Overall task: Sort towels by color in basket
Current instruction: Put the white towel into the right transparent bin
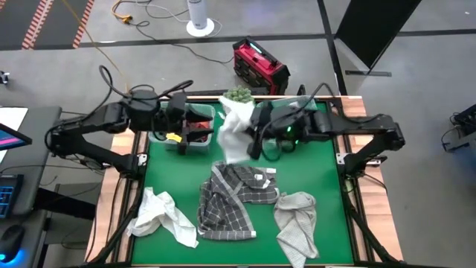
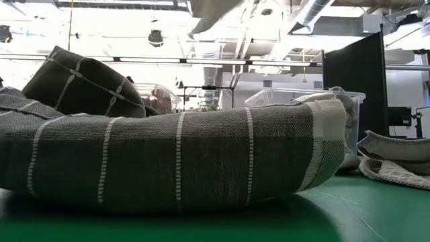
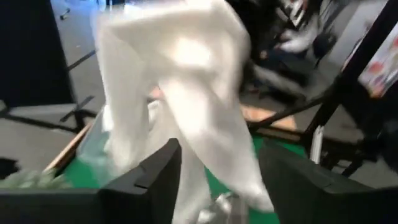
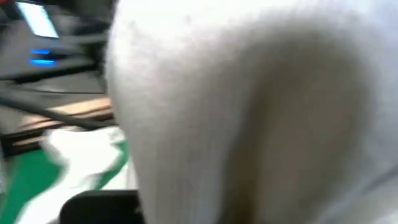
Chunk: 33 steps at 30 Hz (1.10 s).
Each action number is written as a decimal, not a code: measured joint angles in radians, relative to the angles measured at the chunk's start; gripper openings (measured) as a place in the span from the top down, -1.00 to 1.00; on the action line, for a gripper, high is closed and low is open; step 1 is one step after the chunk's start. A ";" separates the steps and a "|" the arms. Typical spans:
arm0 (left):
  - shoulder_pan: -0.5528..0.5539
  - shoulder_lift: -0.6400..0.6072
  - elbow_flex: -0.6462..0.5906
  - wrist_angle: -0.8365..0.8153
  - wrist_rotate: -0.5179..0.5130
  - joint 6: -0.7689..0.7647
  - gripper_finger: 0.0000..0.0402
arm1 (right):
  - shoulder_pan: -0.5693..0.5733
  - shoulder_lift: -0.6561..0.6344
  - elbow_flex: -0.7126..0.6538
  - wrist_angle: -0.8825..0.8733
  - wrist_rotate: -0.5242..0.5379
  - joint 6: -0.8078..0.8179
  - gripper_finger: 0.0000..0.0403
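Observation:
A white towel point(image 1: 234, 138) hangs in the air over the table's far middle, between my two grippers. My right gripper point(image 1: 254, 132) comes from the right and is shut on it; the cloth point(image 4: 249, 106) fills the right wrist view and hides the fingers. My left gripper point(image 3: 221, 180) stands open just to the towel's left, with the hanging cloth point(image 3: 186, 93) right ahead of its spread fingers. On the green table point(image 1: 327, 171) lie a dark grey plaid towel point(image 1: 230, 197), a white towel point(image 1: 160, 216) and a light grey towel point(image 1: 297, 223). My right gripper holds the white towel by its upper part point(image 1: 242, 119), coming level from the table's right. The cloth itself hides the fingers, so the kind of hold does not show. The towel hangs slack below, clear of the table. Whether my left gripper touches it, I cannot tell.
Clear bins stand along the far edge: one point(image 1: 190, 134) under my left arm holds dark and red cloth, another point(image 1: 238, 98) is under my right arm, with a grey-green plant between them. The plaid towel point(image 2: 175, 158) fills the low view. A red case point(image 1: 259, 65) and cables lie on the floor beyond.

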 joint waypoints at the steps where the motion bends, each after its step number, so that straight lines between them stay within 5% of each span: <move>1: 0.000 -0.005 0.010 -0.030 -0.007 0.009 -0.04 | -0.019 -0.015 0.000 -0.034 0.022 0.007 0.87; 6: 0.000 -0.036 0.026 -0.077 -0.054 0.041 -0.07 | -0.138 -0.058 0.002 -0.256 0.138 0.059 0.87; 11: 0.000 -0.066 0.026 -0.137 -0.154 0.041 -0.06 | -0.282 -0.032 -0.012 -0.512 0.129 0.146 0.87; 23: 0.000 -0.102 0.024 -0.254 -0.236 -0.004 -0.06 | -0.440 -0.028 -0.376 -0.445 -0.009 0.195 0.87; 29: 0.000 -0.106 -0.008 -0.266 -0.236 -0.028 -0.06 | -0.514 -0.027 -0.558 -0.318 -0.190 0.393 0.87; 33: 0.000 -0.107 -0.008 -0.274 -0.250 -0.029 -0.06 | -0.550 -0.028 -0.619 -0.307 -0.217 0.466 0.87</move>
